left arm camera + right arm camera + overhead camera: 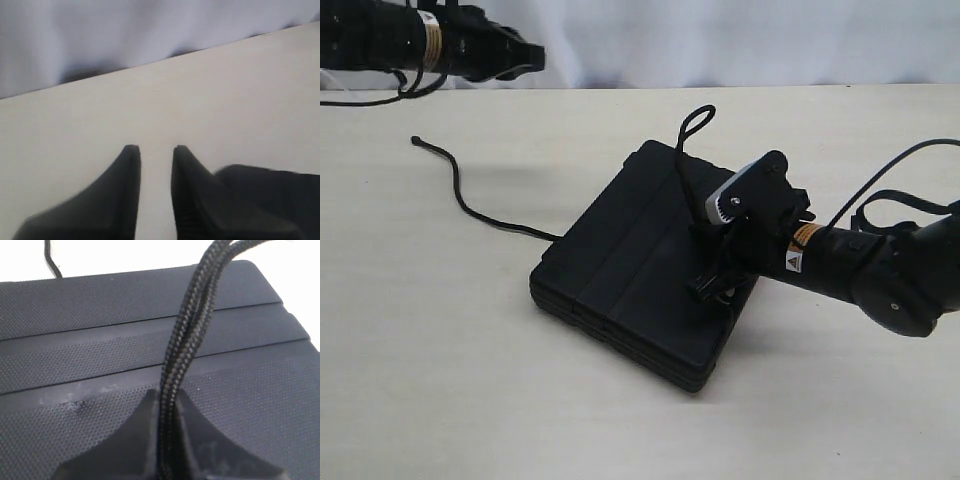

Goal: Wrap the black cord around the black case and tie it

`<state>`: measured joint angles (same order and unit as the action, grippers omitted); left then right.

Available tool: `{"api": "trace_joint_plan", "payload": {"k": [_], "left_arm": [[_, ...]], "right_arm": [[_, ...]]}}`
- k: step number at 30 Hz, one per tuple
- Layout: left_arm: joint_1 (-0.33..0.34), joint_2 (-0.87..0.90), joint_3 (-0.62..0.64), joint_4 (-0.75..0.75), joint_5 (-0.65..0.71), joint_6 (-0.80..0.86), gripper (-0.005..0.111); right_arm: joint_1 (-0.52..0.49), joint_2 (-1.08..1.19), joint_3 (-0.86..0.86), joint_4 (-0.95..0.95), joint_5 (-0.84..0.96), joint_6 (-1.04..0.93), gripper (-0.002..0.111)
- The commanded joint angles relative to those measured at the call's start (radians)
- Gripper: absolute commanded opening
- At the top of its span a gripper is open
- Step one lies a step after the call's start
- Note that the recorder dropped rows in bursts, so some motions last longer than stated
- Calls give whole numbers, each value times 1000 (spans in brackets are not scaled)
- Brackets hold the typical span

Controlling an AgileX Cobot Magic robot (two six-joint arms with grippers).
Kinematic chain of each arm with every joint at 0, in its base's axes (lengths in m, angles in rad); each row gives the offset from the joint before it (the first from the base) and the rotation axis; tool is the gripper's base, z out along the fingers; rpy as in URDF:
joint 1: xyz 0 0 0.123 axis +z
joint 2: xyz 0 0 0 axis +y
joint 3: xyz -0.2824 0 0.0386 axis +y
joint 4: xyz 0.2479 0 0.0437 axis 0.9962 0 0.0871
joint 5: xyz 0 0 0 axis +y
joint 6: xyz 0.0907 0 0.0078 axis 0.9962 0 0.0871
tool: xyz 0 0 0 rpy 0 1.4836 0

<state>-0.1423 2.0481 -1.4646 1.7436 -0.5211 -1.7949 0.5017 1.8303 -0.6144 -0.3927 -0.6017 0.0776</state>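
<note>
My left gripper (156, 149) hangs at ten o'clock over the far edge of the surface (440, 380), jaws a narrow slit apart and holding nothing, with bare room all round it. The pale, matte surface meets a creased light cloth backdrop (740, 40) at twelve. The black cord (183, 340), thin and braided, snakes from its knotted tip at ten o'clock to the black case (620, 260). The case lies flat near centre, ribbed and round-cornered. The cord crosses the case's top, and its loop pokes past the one o'clock corner. My right gripper (167, 399), in from three o'clock, has its jaws pinched tight on two cord strands atop the case.
</note>
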Motion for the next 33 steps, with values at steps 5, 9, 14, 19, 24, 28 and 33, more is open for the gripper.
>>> {"api": "trace_joint_plan", "payload": {"k": [5, 9, 14, 19, 24, 28, 33], "left_arm": [[3, 54, -149, 1, -420, -160, 14], [3, 54, -156, 1, -341, 45, 14], [-3, 23, -164, 1, 61, 218, 14], [-44, 29, -164, 1, 816, 320, 14], [-44, 89, -213, -376, 1034, 942, 14], [-5, 167, -376, -1345, 1234, 1808, 14], [58, 259, -524, -1918, 1558, 2059, 15]], "right_arm": [[0, 3, -3, -12, 1, 5, 4], [0, 3, -3, -12, 1, 5, 4], [0, 3, -3, -12, 3, 5, 4], [0, 3, -3, -12, 3, 5, 4], [0, 3, -3, -12, -5, 5, 4], [0, 3, -3, -12, -3, 5, 4], [0, 3, -3, -12, -1, 17, 4]]}}
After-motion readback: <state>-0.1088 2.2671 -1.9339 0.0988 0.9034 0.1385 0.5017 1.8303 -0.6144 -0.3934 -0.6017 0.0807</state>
